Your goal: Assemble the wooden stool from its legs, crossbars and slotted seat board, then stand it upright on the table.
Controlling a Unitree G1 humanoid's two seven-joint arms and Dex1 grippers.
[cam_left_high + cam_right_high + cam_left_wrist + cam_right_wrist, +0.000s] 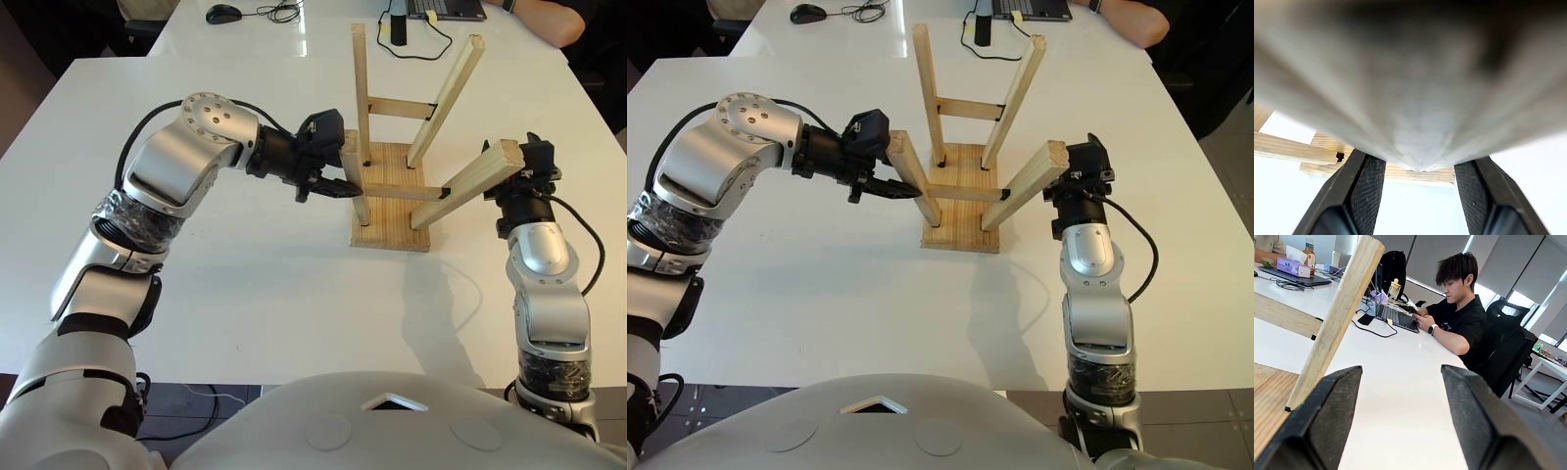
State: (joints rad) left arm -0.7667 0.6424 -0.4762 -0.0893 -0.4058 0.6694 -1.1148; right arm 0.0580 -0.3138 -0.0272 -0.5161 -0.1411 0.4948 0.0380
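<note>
stool (397, 192) sits upside down on the bench (245, 284). my left gripper (343, 188) is open, straddling the near left leg (359, 201). right gripper (1401, 374) is wide open and empty, beside the near right leg (470, 181).

The oblong pale natural-wood seat board (392, 230), the square-section wooden legs (361, 98) and the wooden crossbars (402, 108) share one light tan colour with fine straight grain. Small black marks show at the joints. The glossy white desk (245, 264) is plain and carries no pattern. The black left gripper (338, 186) has jaws faced with black pads (1369, 191) in a fine grid texture. The black right gripper (1400, 396) has dark grey pads (1332, 416), finely stippled. The left arm (186, 162) and right arm (544, 264) have silver-grey shells with black joints. A black computer mouse (223, 14) lies on the far white desk.
</note>
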